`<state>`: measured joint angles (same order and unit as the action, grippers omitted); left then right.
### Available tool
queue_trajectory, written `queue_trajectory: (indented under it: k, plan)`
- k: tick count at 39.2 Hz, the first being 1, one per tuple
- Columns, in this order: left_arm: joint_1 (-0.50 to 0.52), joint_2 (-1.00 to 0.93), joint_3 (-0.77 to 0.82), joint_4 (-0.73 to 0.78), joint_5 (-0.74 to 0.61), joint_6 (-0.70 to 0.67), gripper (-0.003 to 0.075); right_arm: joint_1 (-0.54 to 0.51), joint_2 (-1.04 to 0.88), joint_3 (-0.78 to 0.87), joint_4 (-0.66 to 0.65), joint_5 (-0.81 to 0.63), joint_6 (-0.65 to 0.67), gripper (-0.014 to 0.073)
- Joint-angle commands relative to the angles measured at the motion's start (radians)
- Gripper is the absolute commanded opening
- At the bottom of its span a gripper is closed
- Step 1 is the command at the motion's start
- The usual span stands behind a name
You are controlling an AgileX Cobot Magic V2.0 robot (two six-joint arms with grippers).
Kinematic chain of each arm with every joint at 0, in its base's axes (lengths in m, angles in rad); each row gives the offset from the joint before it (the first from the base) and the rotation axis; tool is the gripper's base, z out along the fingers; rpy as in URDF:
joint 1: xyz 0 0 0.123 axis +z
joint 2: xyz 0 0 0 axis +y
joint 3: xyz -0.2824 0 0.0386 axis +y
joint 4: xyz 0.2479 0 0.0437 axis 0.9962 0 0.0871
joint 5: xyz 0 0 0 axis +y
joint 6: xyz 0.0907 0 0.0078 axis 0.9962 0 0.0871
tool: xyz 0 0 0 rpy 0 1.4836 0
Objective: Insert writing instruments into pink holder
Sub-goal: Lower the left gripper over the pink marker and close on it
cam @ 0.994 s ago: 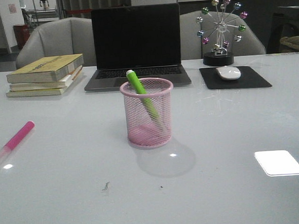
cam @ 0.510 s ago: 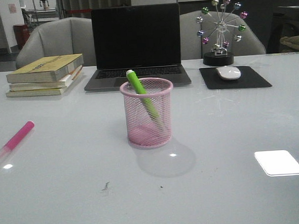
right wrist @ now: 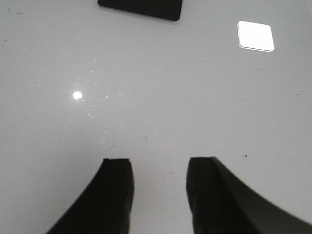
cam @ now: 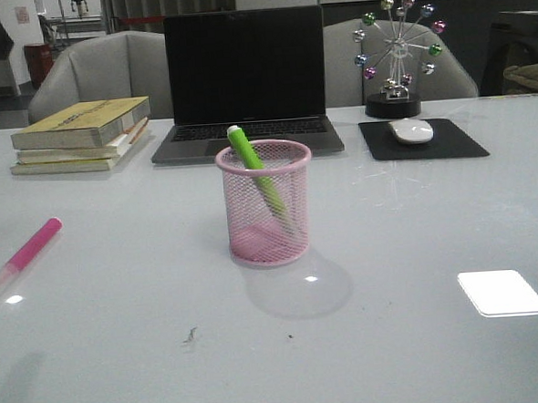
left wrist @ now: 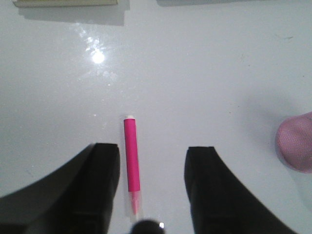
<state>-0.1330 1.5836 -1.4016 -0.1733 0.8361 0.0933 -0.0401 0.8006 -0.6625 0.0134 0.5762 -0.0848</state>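
The pink holder (cam: 266, 203) is seen upright near the middle of the white bench (cam: 424, 338), in front of an open dark-screened laptop (cam: 246, 80). The green highlighter (cam: 257, 173) is stood inside it, tilted, its upper end poking above the rim toward the back left. The pink highlighter (cam: 32, 247) is laid flat on the bench at the far left, well apart from the holder, its pale cap end toward the front edge. In the left wrist view the left gripper (left wrist: 151, 161) is held above the bench with its fingers (left wrist: 105, 175) about half open, nothing gripped; the pink highlighter (left wrist: 131, 163) is seen lying between the two fingers, not touched by either as far as can be told, and an edge of the holder (left wrist: 296, 142) is caught at the frame side. The right gripper (right wrist: 160, 170) is also about half open and empty over bare bench, with a corner of the black mouse pad (right wrist: 141, 9) visible. A stack of books (cam: 80, 135), a white mouse (cam: 412, 131) on the mouse pad (cam: 422, 139), and a ball ornament (cam: 397, 52) are set along the back.
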Motion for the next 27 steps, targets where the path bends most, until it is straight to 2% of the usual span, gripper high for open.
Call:
queue_trajectory:
  k: [1, 27]
  plan:
    - [-0.005, 0.037, -0.086, -0.016, 0.009, -0.001, 0.0421, -0.008, -0.009, -0.027, -0.002, -0.061, -0.003, 0.0393]
    - [-0.005, 0.317, -0.121, -0.006, 0.037, -0.001, 0.0420, -0.008, -0.009, -0.027, -0.003, -0.048, -0.003, 0.0393]
